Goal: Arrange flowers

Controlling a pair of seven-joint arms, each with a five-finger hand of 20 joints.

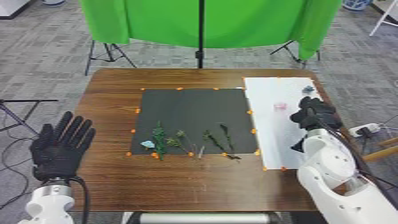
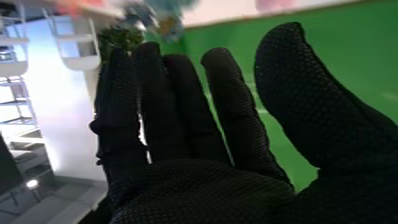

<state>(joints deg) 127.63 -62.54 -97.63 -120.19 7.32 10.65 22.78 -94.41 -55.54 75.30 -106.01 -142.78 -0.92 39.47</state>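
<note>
In the head view my right hand [image 1: 315, 114] is above the right edge of the white sheet [image 1: 270, 135], close to a small blue-grey flower [image 1: 308, 89]; a pink flower [image 1: 281, 106] lies to its left. The right wrist view shows my right hand [image 2: 187, 145] open, fingers straight and thumb apart, holding nothing; past its fingertips is a blue-grey flower [image 2: 139, 16] beside green foliage [image 2: 119, 38]. Several green stems [image 1: 159, 136] and a pale blue flower [image 1: 148, 144] lie along the dark mat's [image 1: 191, 107] near edge. My left hand [image 1: 62, 146] stays open, palm flat, at the table's left edge.
Orange tape pieces [image 1: 253, 131] mark the borders of the mat and sheet on the brown table [image 1: 195, 182]. A green backdrop [image 1: 240, 25] on stands hangs behind the table's far edge. Cables and a wooden piece [image 1: 382, 153] are beyond the right edge.
</note>
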